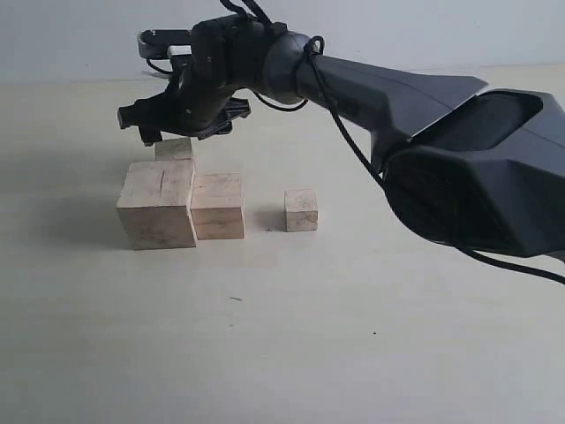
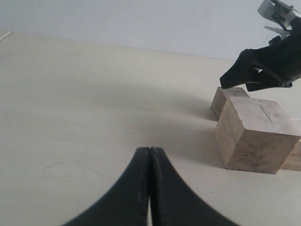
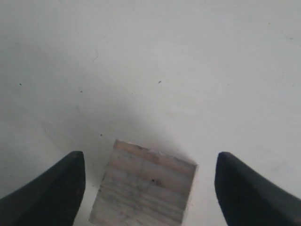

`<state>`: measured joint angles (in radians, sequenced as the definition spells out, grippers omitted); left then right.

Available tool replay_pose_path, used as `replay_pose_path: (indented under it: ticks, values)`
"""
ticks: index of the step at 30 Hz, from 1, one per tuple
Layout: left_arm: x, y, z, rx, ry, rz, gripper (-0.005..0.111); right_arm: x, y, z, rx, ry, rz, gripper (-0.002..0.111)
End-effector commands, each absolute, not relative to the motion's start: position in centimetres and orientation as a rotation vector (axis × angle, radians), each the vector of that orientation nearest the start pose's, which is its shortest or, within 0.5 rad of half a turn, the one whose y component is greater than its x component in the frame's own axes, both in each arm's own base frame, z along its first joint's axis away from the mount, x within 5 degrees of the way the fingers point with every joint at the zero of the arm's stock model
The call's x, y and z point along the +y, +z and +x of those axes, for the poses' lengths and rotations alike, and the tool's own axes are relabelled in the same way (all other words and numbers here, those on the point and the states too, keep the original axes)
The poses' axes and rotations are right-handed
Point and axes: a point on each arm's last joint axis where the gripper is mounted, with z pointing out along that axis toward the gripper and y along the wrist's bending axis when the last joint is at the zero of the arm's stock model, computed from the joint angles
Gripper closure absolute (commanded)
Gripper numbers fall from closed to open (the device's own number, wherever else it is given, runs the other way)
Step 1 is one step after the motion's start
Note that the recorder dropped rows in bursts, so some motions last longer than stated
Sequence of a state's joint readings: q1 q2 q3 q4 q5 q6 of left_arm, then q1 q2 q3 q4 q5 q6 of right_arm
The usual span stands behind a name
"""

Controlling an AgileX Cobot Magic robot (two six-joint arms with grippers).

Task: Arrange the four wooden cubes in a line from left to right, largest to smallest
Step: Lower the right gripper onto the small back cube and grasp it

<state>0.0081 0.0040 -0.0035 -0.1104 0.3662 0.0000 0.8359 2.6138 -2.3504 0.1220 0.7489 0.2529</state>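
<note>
Four pale wooden cubes rest on the table. The largest cube [image 1: 157, 203] [image 2: 256, 134] stands at the left, with a medium cube [image 1: 218, 205] [image 2: 294, 159] touching its right side. A small cube [image 1: 301, 209] sits apart further right. Behind the largest one lies another cube [image 1: 175, 148] [image 2: 225, 100] [image 3: 146, 188]. My right gripper [image 1: 183, 132] [image 2: 268, 66] [image 3: 148, 155] reaches across and hovers open just above that cube, a finger on each side and neither touching it. My left gripper [image 2: 149, 150] is shut on nothing, well above the table and apart from the cubes.
The right arm's dark body [image 1: 459, 168] fills the right side of the exterior view. The pale tabletop [image 1: 282, 336] stretches in front of the cubes, and a light wall [image 1: 71, 35] runs behind them.
</note>
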Motion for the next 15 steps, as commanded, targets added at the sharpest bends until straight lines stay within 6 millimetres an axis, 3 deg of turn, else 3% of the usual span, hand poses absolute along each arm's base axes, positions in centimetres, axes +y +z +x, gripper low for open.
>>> replay_pose_path:
  ticks: [1, 15]
  values:
    - [-0.3, 18.1, 5.3, 1.841, -0.106, -0.069, 0.107, 42.9, 13.9, 37.6, 2.489, 0.584, -0.661, 0.036]
    - [-0.3, 18.1, 5.3, 1.841, -0.106, -0.069, 0.107, 43.1, 12.8, 37.8, 2.488, 0.602, -0.646, 0.036]
